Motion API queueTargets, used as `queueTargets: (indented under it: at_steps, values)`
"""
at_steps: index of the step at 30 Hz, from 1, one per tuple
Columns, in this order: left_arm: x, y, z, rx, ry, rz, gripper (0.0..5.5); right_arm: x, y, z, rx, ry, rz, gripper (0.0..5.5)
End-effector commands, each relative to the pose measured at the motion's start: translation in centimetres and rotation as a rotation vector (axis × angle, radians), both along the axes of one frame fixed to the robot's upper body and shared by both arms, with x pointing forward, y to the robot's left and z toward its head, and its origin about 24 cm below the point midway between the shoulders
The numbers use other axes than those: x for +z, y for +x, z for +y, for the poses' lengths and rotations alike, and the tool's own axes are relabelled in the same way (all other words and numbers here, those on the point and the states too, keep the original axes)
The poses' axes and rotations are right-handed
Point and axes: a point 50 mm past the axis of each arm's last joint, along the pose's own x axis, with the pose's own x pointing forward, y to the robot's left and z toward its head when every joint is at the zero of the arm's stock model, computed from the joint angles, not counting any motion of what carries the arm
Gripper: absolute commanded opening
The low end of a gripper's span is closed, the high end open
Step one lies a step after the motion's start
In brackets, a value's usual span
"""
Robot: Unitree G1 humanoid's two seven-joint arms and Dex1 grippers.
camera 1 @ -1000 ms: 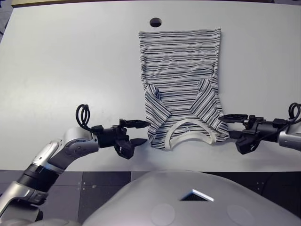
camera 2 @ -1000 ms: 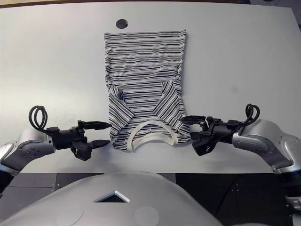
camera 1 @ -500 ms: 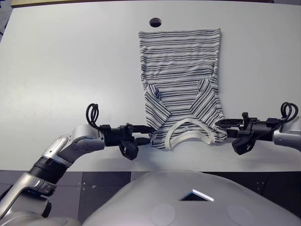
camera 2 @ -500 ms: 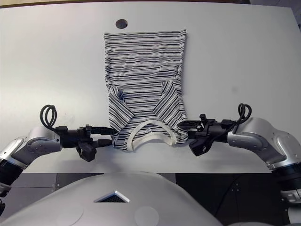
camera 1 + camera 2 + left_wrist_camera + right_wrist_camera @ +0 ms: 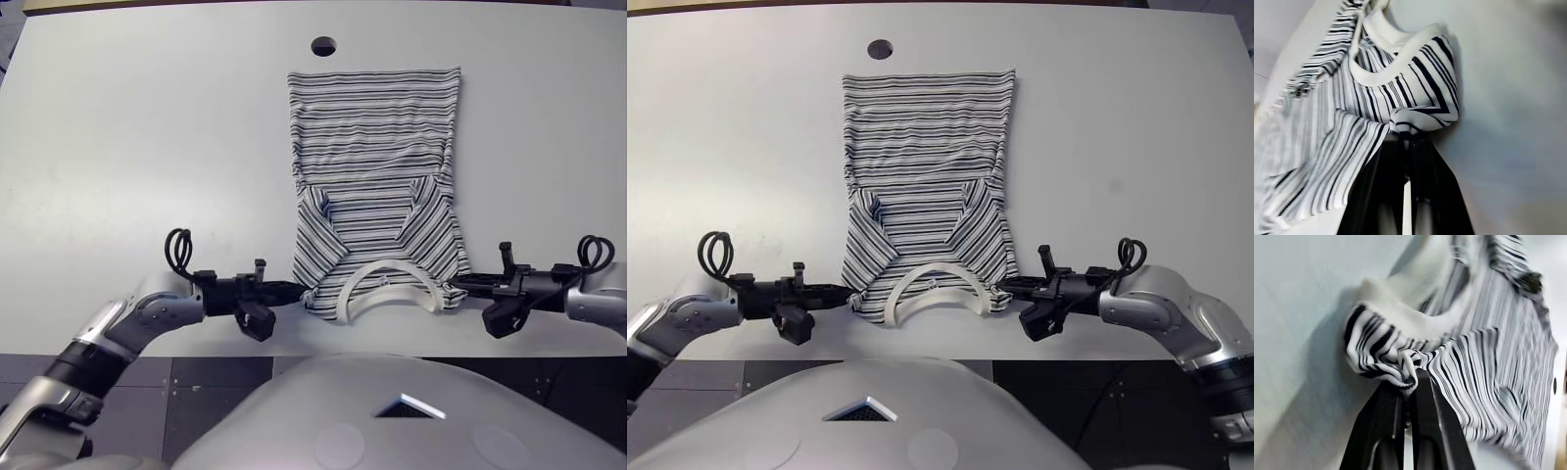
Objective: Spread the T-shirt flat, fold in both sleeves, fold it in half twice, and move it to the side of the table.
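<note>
T-shirt point(image 5: 377, 147): soft knit cloth, matt, with fine dark and white stripes. It lies mostly smooth and puckers into small creases where it is pinched.

Collar point(image 5: 385, 266): plain white ribbed band, thicker than the body cloth.

Table point(image 5: 147, 127): smooth, matt, pale top, laminate-like.

Round port point(image 5: 323, 46) in the table: dark; material cannot be told.

Left gripper point(image 5: 294, 290) and right gripper point(image 5: 458, 285): black and hard, either plastic or coated metal. The fingers point(image 5: 1437, 196) are smooth with a dull sheen.

Arm shells point(image 5: 1161, 305): silver-grey, smooth, satin gloss.

Cable loops point(image 5: 183, 268): black, rubbery-looking sheath.
</note>
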Motion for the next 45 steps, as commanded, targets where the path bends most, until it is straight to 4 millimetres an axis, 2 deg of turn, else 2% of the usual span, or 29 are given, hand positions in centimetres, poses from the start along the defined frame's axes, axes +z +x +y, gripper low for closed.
queueTargets:
  at_steps: [1, 2, 5, 7, 9, 13, 16, 20, 24, 29, 36, 40, 42, 45]
  values:
    - [1.6, -1.6, 0.4, 0.062, -0.086, 0.111, 0.11, 2.5, 0.6, 0.3, -0.116, 0.163, -0.040, 0.10]
    - [1.9, -1.1, 0.2, 0.090, -0.116, 0.100, 0.11, 2.8, 1.1, 0.5, -0.140, 0.203, -0.054, 0.10]
    - [2.5, 2.5, -0.3, 0.229, -0.213, -0.019, 0.11, 2.6, 3.2, 1.0, -0.206, 0.249, -0.125, 0.10]
    - [2.7, 5.8, -0.5, 0.369, -0.276, -0.122, 0.11, 2.2, 5.1, 2.1, -0.253, 0.311, -0.192, 0.10]
    - [2.8, 7.9, -0.6, 0.457, -0.312, -0.182, 0.11, 2.0, 6.5, 3.1, -0.296, 0.386, -0.237, 0.10]
    - [3.3, 11.8, -1.0, 0.642, -0.403, -0.263, 0.11, 2.1, 11.0, 4.6, -0.442, 0.504, -0.363, 0.10]
    - [2.9, 14.4, -0.9, 0.777, -0.414, -0.289, 0.11, 2.0, 14.4, 4.7, -0.572, 0.533, -0.451, 0.10]
    - [1.4, 16.7, -1.2, 0.858, -0.355, -0.307, 0.11, 1.1, 17.8, 4.7, -0.713, 0.538, -0.494, 0.10]
    - [0.0, 18.5, -1.1, 0.929, -0.309, -0.300, 0.11, 0.2, 20.1, 5.2, -0.793, 0.520, -0.504, 0.10]
    - [-1.0, 18.9, -0.7, 0.986, -0.308, -0.281, 0.11, -1.0, 21.0, 6.2, -0.811, 0.490, -0.489, 0.10]
    - [0.2, 19.5, -0.5, 1.027, -0.439, -0.257, 0.11, -0.1, 22.2, 8.9, -0.773, 0.541, -0.510, 0.10]
    - [0.3, 19.7, -0.3, 1.056, -0.456, -0.255, 0.11, 0.2, 22.8, 9.8, -0.765, 0.522, -0.515, 0.10]
    - [0.2, 19.9, 0.0, 1.082, -0.441, -0.257, 0.43, 0.0, 23.0, 9.9, -0.771, 0.499, -0.509, 0.10]
    - [-1.0, 19.9, -0.3, 1.084, -0.360, -0.237, 1.06, -0.3, 23.2, 9.9, -0.788, 0.460, -0.504, 0.79]
